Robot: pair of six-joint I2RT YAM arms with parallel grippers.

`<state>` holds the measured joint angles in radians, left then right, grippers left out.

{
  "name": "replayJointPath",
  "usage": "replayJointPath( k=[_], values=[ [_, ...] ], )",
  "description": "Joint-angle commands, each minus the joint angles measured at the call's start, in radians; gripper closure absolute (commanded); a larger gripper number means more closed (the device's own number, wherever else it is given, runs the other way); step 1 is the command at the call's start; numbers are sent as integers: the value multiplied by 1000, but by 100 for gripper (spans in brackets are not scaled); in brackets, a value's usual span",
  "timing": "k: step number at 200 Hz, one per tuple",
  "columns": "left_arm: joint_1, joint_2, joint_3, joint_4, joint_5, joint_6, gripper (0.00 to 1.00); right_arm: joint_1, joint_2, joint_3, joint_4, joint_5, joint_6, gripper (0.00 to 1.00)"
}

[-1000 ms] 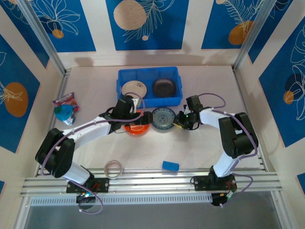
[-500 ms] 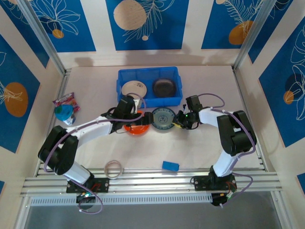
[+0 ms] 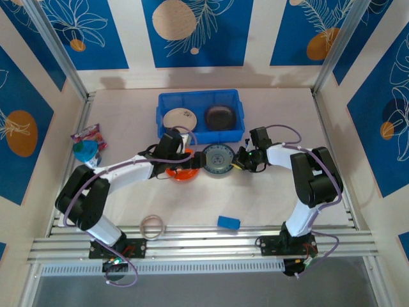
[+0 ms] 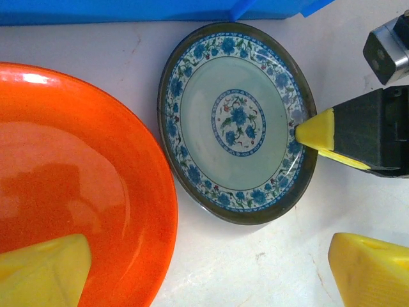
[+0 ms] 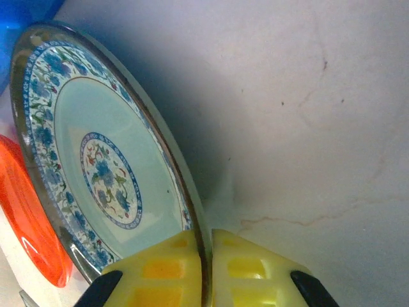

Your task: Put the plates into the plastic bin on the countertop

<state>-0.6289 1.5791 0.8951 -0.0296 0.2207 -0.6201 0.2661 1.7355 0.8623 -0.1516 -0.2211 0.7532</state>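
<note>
The right jaws are closed on the right-hand rim of the patterned plate [image 3: 218,158] [image 4: 238,121] [image 5: 102,173], and the right wrist view shows the thin edge pinched between the two yellow tips. The plate sits on the worktop [image 3: 275,115] just in front of the bin [image 3: 198,96], with the orange plate [image 3: 181,173] [image 4: 77,173] close against its left side.

The main risk is the grip itself. It is a small bite on a glossy rim, far from the plate's middle, so on lifting the plate may swing down about the pinch or slide out. A fast lift or a sharp turn of the wrist would make that worse.

The left jaws hang wide open low over the same spot, one tip above the orange plate and the other just near the patterned one. If the right arm lifts or swings left without the left arm giving way, the plate or the wrists could knock together — and the orange plate could be shoved aside.

The bin wall stands just behind. Too low a carry would catch the plate's far edge on the rim.

Inside, a beige plate [image 3: 179,118] and a dark plate [image 3: 221,117] already cover most of the floor, so a drop from height would land on one of them, clatter, and perhaps rest tilted on the wall.
</note>
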Motion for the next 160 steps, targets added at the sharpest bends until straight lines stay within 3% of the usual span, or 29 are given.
replayJointPath(
  k=[1, 20, 122, 141, 160],
  values=[
    [-6, 10, 32, 13, 20, 6, 5, -5, -27, -28, -20, 8, -8, 93],
    [-8, 13, 36, 11, 19, 4, 5, -10, -46, -41, -30, 3, -12, 100],
    [18, 17, 13, 63, 59, -75, 11, -16, -348, -141, -179, -30, -17, 100],
    [22, 25, 6, 97, 81, -100, 14, -17, -412, -146, -195, -46, -11, 100],
    [28, 50, 8, 137, 123, -130, 24, -16, -451, -149, -186, -80, 5, 100]
  ],
)
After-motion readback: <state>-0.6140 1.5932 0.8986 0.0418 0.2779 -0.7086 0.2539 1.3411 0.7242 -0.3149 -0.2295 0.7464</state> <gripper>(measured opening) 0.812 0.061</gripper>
